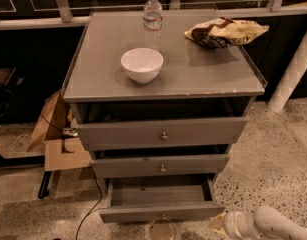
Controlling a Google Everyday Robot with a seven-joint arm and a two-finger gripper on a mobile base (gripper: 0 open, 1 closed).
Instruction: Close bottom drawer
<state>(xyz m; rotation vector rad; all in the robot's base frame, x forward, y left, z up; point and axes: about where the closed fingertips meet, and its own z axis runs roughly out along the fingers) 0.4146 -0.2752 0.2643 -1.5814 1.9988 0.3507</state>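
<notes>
The bottom drawer [160,204] of the grey cabinet is pulled well out, and its inside looks bare. Its low front panel [143,213] faces me, with a small round knob [163,216] at the centre. My gripper [219,224] is at the end of the white arm [265,225] in the lower right corner. It is low, near the floor, just right of the drawer front's right end. I cannot tell whether it touches the drawer.
The mid-sized drawer [160,165] and the tallest top drawer [163,133] also stand slightly out. On the cabinet top are a white bowl [141,64], a water bottle [152,18] and a chip bag [225,31]. Cardboard [60,134] and a cable [90,204] lie at the left, and a white post [293,74] stands at the right.
</notes>
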